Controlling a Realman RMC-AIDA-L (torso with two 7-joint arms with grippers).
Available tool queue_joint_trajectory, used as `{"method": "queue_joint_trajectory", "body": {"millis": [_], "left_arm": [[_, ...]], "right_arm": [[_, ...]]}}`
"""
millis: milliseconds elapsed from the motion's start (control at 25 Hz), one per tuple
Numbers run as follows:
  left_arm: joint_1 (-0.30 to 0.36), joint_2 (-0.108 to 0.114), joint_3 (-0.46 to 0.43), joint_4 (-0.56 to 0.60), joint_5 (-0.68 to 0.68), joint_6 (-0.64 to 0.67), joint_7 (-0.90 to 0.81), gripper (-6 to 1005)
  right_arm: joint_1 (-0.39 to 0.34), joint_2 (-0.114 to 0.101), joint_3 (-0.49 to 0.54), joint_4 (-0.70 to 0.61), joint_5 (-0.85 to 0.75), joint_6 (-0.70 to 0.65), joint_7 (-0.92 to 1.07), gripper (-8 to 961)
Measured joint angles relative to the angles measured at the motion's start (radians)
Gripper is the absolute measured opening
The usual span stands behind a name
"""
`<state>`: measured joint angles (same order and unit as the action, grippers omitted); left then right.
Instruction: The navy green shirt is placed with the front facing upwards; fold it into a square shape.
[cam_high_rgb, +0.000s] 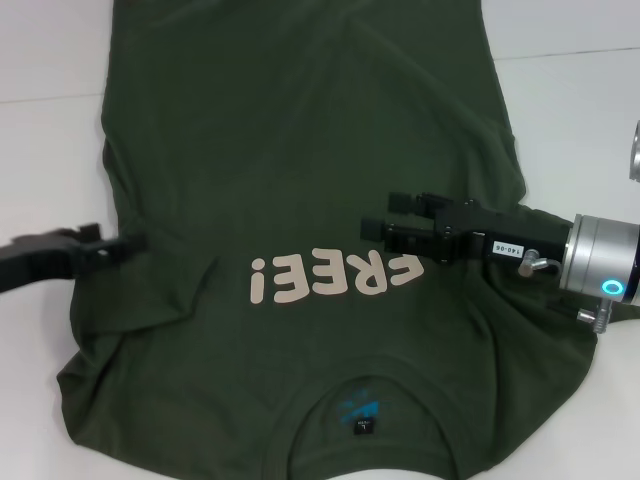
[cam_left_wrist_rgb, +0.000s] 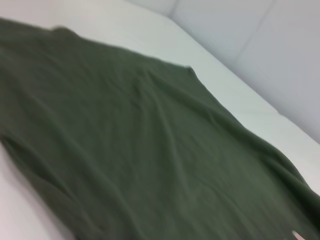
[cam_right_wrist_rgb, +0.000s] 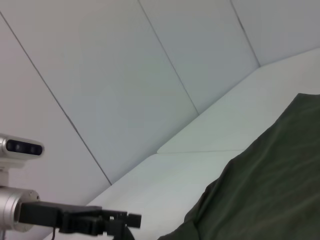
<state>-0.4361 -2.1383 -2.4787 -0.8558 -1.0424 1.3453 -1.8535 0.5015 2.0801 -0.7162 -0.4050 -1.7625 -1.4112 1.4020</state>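
Observation:
The navy green shirt (cam_high_rgb: 300, 130) lies spread front-up on the white table (cam_high_rgb: 50, 60), its collar and black label (cam_high_rgb: 362, 428) at the near edge. Pale block letters (cam_high_rgb: 335, 277) run across the chest. My right gripper (cam_high_rgb: 385, 216) hovers over the chest just right of the letters, open, with nothing between its fingers. My left gripper (cam_high_rgb: 125, 243) sits at the shirt's left edge by the sleeve, low against the cloth. The left wrist view shows the shirt, the table and wall panels. The right wrist view shows the shirt (cam_right_wrist_rgb: 270, 185) and, farther off, the left gripper (cam_right_wrist_rgb: 132, 218).
White table (cam_left_wrist_rgb: 225, 85) surrounds the shirt on the left, right and far sides. Pale wall panels (cam_right_wrist_rgb: 150, 75) rise behind the table. The cloth is wrinkled near the left sleeve (cam_high_rgb: 190, 275).

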Motion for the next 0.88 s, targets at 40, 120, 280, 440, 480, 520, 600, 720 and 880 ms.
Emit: {"method": "queue_joint_trajectory", "body": {"millis": [40, 120, 280, 440, 480, 520, 600, 720, 880], "left_arm": [[0.002, 0.0, -0.016, -0.006, -0.002, 0.0, 0.008, 749], [0.005, 0.0, -0.043, -0.011, -0.003, 0.001, 0.021, 844], [0.025, 0.009, -0.07, -0.016, -0.003, 0.001, 0.045, 888], [0.048, 0.011, -0.065, -0.017, -0.001, 0.007, 0.066, 877], [0.051, 0.011, -0.064, -0.018, -0.001, 0.009, 0.07, 873], [0.058, 0.011, -0.063, -0.018, 0.002, 0.015, 0.081, 869], [0.069, 0.011, -0.062, -0.018, 0.004, 0.024, 0.097, 861], [0.08, 0.009, -0.062, -0.014, 0.005, 0.03, 0.119, 849], [0.081, 0.005, -0.061, -0.006, 0.006, 0.03, 0.132, 832]], "right_arm": [[0.0, 0.0, 0.0, 0.0, 0.0, 0.0, 0.0, 896], [0.0, 0.001, 0.001, 0.0, 0.0, 0.001, 0.0, 896], [0.0, 0.001, 0.002, 0.001, 0.003, 0.002, 0.0, 896], [0.0, 0.001, 0.003, -0.001, 0.006, 0.001, 0.0, 896], [0.0, 0.001, 0.003, -0.001, 0.006, 0.0, 0.0, 896], [0.0, 0.001, 0.003, -0.001, 0.006, 0.0, 0.0, 896], [0.0, 0.001, 0.003, -0.001, 0.006, 0.0, 0.0, 896], [0.0, 0.001, 0.003, -0.002, 0.006, -0.001, 0.0, 896], [0.0, 0.001, 0.003, -0.002, 0.006, -0.001, 0.0, 896]]}}
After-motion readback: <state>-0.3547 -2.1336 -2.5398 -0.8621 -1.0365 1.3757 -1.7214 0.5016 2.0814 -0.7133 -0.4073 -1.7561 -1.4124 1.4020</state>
